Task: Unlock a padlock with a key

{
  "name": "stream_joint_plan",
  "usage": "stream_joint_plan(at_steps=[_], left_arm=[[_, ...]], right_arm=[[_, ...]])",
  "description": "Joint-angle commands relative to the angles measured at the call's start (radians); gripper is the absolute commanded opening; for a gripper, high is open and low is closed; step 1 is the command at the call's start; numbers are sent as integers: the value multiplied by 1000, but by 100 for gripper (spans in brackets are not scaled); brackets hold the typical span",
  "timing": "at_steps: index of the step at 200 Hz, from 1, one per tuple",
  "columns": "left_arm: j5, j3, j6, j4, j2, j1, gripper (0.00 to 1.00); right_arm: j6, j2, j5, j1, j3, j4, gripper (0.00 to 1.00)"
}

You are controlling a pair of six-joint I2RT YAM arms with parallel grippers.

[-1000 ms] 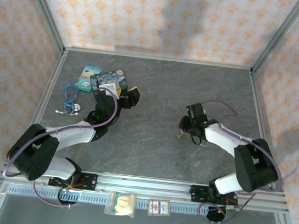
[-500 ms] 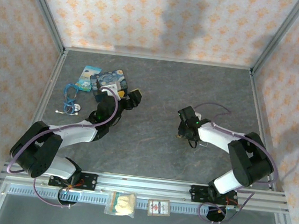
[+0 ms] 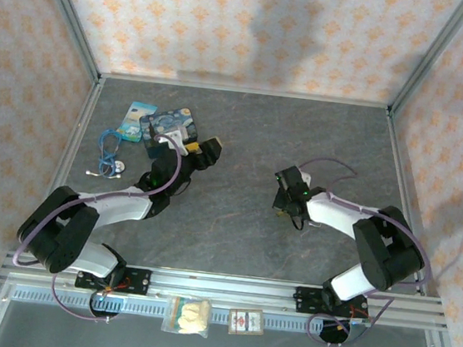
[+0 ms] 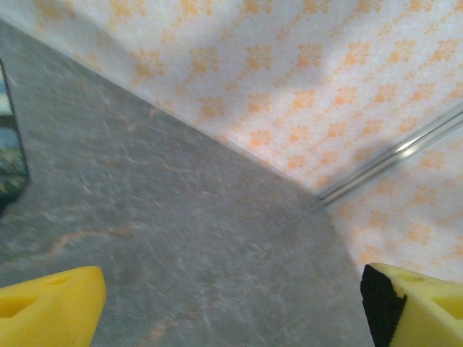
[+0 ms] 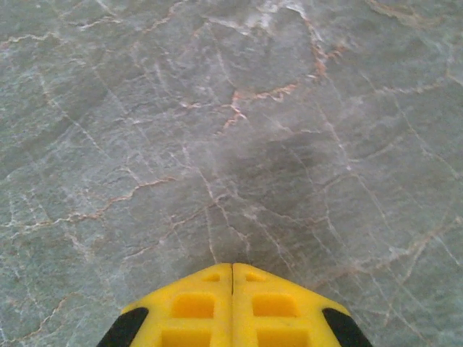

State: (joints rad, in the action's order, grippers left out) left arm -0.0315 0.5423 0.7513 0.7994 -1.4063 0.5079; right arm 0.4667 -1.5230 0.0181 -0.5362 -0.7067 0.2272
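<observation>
Grey tabletop (image 3: 244, 133) bears a blue tin (image 3: 167, 122); left end effector (image 4: 231, 307) wide, right end effector (image 5: 231, 269) pinched together.

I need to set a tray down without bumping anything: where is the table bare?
Widest bare stretch: back right of the table, between the back wall and the right arm. The strip between the left gripper and right gripper is free. Crowded: back left corner (blue tin, blue packet, wire loops).
</observation>
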Motion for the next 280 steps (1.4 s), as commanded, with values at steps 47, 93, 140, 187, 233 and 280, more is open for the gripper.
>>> stream_joint_plan(at_steps=[47, 93, 140, 187, 233, 280], left_arm=[[-63, -4, 310, 196, -105, 116, 89], [-111, -10, 369, 353, -210, 152, 87], [-135, 14, 381, 357, -257, 165, 85], [-157, 13, 436, 393, -309, 177, 83], [-99, 30, 373, 331, -270, 175, 83], [-90, 34, 336, 261, -237, 151, 83]], right_arm=[[-130, 43, -122, -5, -1, -95, 0], [40, 88, -210, -6, -21, -157, 0], [163, 161, -216, -6, 30, -280, 0], [187, 163, -278, 1, 21, -344, 0], [238, 80, -262, -1, 72, -306, 0], [165, 103, -110, -7, 75, -156, 29]])
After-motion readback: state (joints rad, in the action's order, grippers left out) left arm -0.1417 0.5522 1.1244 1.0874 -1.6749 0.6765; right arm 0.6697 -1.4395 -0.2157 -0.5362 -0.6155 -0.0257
